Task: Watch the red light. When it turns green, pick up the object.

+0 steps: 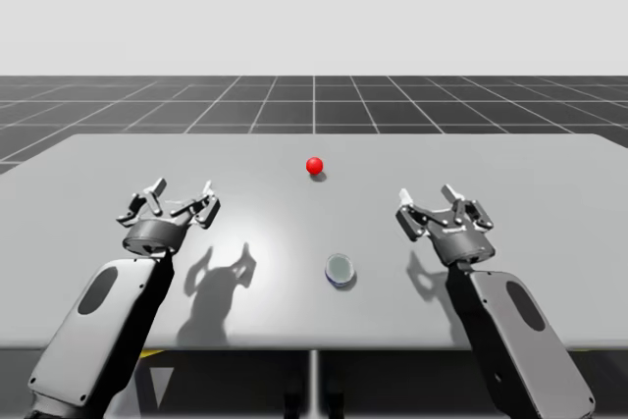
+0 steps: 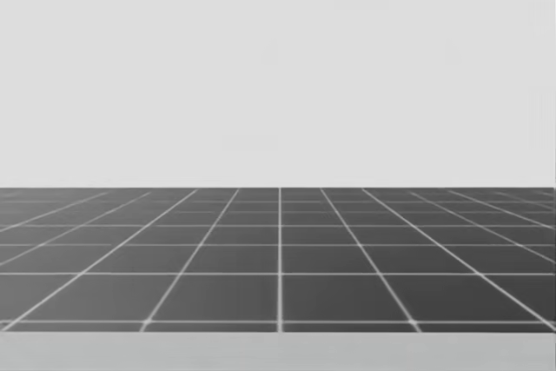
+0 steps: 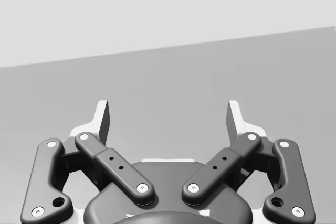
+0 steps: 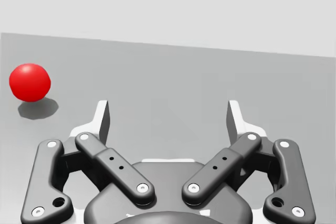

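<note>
A red ball-shaped light (image 1: 314,166) sits on the grey table (image 1: 549,203) toward the back centre; from my right hand it appears ahead and to the left as a red sphere (image 4: 30,82). A small round, glassy disc (image 1: 340,269) lies near the table's front, between my two arms. My left gripper (image 1: 182,200) hovers open over the left part of the table, nothing between its fingers (image 3: 102,120). My right gripper (image 1: 429,203) stands open on the right side, its fingers (image 4: 102,120) empty.
The table's front edge (image 1: 314,348) runs beneath my forearms. Beyond the table's far edge lies a dark gridded floor (image 2: 278,258).
</note>
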### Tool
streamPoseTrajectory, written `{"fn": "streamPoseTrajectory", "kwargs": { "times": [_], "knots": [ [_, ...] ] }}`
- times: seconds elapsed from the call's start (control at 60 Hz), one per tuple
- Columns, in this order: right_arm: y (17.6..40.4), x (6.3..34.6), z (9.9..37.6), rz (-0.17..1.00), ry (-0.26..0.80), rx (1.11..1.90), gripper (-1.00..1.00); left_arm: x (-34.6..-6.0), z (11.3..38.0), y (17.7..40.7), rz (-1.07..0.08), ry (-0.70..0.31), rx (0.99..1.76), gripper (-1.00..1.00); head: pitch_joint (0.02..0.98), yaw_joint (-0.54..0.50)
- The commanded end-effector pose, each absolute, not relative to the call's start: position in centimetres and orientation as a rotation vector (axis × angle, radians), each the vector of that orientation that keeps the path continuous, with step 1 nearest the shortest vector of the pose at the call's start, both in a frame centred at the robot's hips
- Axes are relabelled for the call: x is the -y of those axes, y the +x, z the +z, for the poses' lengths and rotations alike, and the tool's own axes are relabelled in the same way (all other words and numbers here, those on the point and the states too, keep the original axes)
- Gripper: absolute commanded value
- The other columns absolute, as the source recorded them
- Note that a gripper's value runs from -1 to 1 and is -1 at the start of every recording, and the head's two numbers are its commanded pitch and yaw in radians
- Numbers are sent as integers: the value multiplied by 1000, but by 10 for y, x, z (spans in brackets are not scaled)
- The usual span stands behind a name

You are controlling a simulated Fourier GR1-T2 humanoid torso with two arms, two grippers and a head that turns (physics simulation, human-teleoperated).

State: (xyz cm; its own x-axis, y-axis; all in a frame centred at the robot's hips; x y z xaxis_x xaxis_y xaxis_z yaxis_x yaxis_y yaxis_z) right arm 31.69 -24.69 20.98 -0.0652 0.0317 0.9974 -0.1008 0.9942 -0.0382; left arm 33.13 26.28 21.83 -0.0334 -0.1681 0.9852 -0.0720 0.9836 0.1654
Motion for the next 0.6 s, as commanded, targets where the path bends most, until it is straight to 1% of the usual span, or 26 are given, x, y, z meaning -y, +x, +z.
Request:
{"fn": "streamPoseTrajectory", "kwargs": {
  "times": [0.017, 0.033, 0.067, 0.1, 0.183, 0.45, 0.6],
  "knots": [
    [320, 248, 197, 95, 38, 1604, -1000, -268, 206, 338, -88, 209, 1571, -1000, 88, 4],
    [320, 248, 196, 94, 58, 1597, -1000, -269, 206, 338, -88, 209, 1572, -1000, 88, 4],
    [320, 248, 198, 107, 48, 1607, -1000, -269, 206, 339, -89, 210, 1572, -1000, 92, 4],
    [320, 249, 199, 107, 61, 1605, -1000, -269, 206, 339, -89, 210, 1572, -1000, 94, 4],
    [321, 250, 200, 116, 49, 1596, -1000, -268, 206, 339, -91, 211, 1574, -1000, 105, 5],
    [321, 250, 201, 97, 14, 1601, -1000, -268, 205, 339, -95, 218, 1576, -1000, 255, 15],
    [322, 249, 201, 98, 11, 1600, -1000, -269, 205, 340, -100, 219, 1577, -1000, 373, 14]
  ]
}}
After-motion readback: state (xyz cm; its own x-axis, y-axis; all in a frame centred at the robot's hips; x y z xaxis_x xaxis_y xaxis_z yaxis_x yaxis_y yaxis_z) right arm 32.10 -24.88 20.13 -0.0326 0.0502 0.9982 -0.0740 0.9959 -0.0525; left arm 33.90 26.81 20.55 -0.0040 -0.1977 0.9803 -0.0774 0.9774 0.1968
